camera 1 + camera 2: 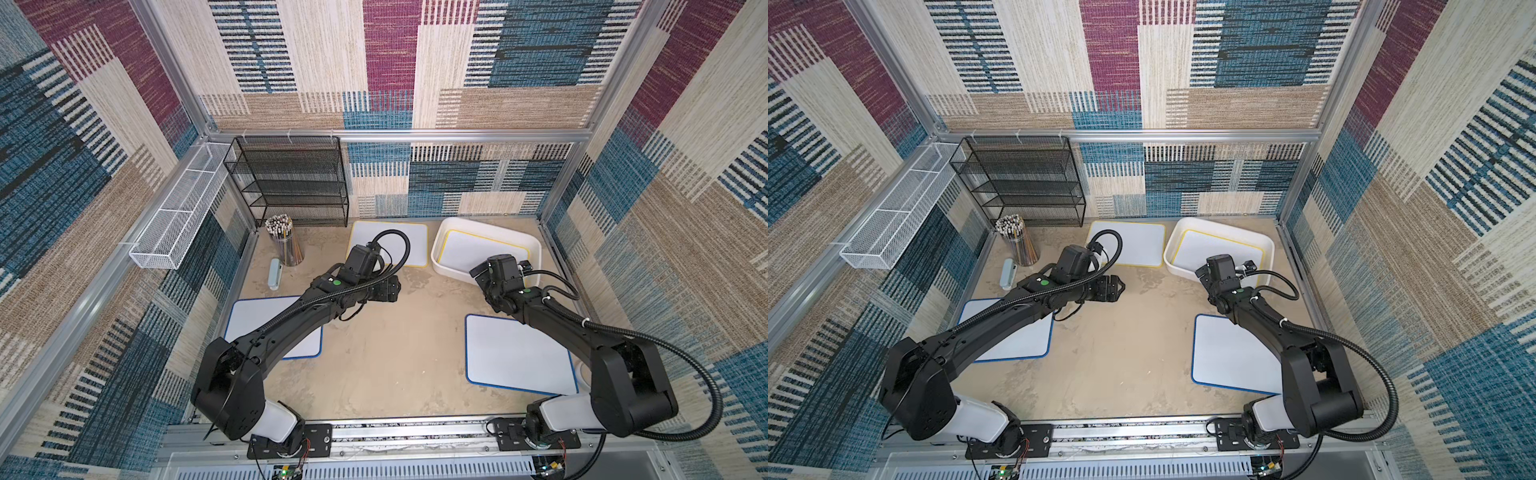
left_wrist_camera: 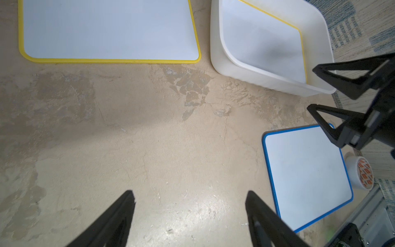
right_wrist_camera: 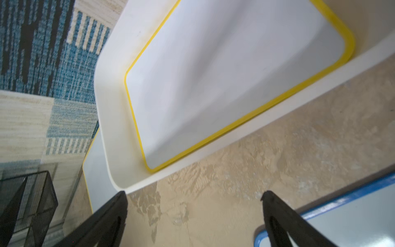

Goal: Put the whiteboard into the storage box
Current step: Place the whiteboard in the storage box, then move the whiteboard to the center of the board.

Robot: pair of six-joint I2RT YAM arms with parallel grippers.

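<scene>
The storage box (image 1: 490,224) (image 1: 1221,226) (image 2: 256,79) (image 3: 111,128) is a glossy white tub at the back right of the table. A yellow-rimmed whiteboard (image 1: 478,249) (image 1: 1217,249) (image 2: 263,42) (image 3: 224,74) lies inside it. A second yellow-rimmed whiteboard (image 1: 399,237) (image 2: 106,30) lies flat to the box's left. Two blue-rimmed whiteboards lie nearer the front, one at the left (image 1: 249,316) and one at the right (image 1: 519,357) (image 2: 305,171). My left gripper (image 1: 395,291) (image 2: 190,194) hovers open over bare table in the middle. My right gripper (image 1: 476,274) (image 3: 193,195) is open and empty by the box's near corner.
A black mesh shelf rack (image 1: 286,183) stands at the back left, and a white wire tray (image 1: 178,216) hangs on the left wall. A cup of pencils (image 1: 284,241) and a grey eraser (image 1: 275,274) sit near the left wall. A tape roll (image 2: 361,173) lies beside the right blue whiteboard.
</scene>
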